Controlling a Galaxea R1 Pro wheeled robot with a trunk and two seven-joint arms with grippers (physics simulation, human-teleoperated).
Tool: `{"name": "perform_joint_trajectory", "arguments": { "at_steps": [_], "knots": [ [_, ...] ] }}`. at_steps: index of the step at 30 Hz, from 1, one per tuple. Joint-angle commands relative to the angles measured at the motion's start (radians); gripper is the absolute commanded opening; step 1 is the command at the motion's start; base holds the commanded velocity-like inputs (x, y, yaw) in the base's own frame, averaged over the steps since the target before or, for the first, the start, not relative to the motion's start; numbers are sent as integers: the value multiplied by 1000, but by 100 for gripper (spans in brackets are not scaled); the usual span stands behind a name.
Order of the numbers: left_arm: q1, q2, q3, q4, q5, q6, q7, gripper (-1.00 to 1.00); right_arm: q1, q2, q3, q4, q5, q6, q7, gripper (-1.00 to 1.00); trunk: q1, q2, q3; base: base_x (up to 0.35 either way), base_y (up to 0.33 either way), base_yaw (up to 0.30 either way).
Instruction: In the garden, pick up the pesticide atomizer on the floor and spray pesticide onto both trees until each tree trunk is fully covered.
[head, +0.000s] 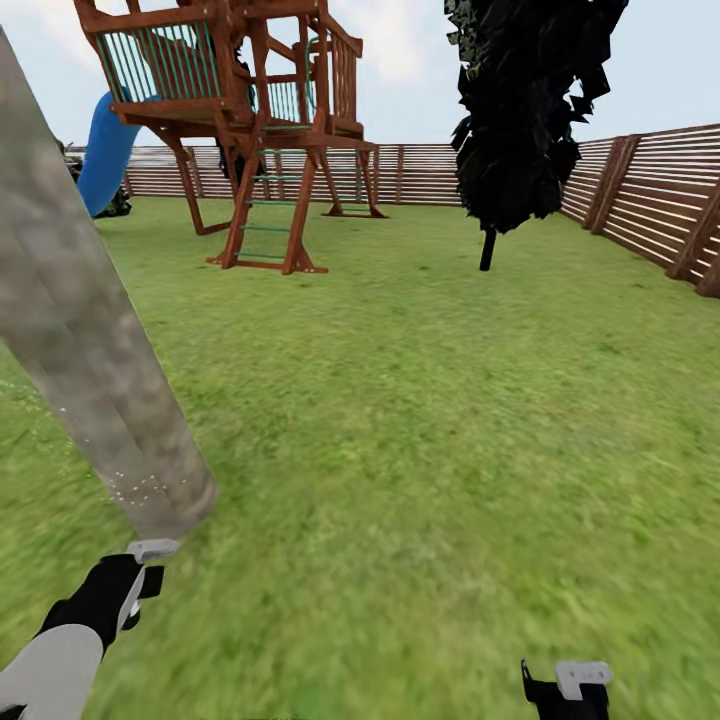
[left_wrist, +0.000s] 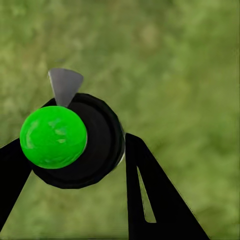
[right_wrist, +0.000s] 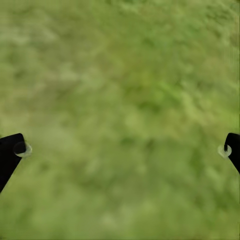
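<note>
Left gripper (left_wrist: 75, 165) clamps pesticide atomizer (left_wrist: 75, 142) | right gripper (right_wrist: 120, 150) wide, empty | risk: nozzle off tree trunk (head: 90, 370), spray lands on lawn (head: 450, 420).

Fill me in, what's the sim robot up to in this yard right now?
It is out on the lawn beside a pale tree trunk. The left gripper is shut on the pesticide atomizer, a dark bottle with a green ball on top, held near the trunk's base. Whitish pesticide specks dot the lower bark. The right gripper hangs open over bare grass, jaws wide apart. A wooden play tower and a black conifer stand further back.
</note>
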Motion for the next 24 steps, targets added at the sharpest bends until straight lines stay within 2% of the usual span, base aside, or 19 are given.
{"name": "perform_joint_trajectory", "arguments": {
  "at_steps": [1, 15, 24],
  "knots": [
    [-1, -2, 3, -1, 0, 4, 1, -100, -1, 0, -3, 2, 11, -3, -8, 100, 0, 0, -1, 0, 0, 278],
    [-1, -14, 6, -1, 0, 4, 1, -100, -1, 1, -3, 2, 11, -3, -8, 100, 0, 0, -1, 5, -6, 278],
    [-1, -14, 8, -1, 0, 4, 1, -100, -1, 1, -3, 2, 10, -3, -8, 100, 0, 0, -1, 177, -204, 274]
  ]
}}
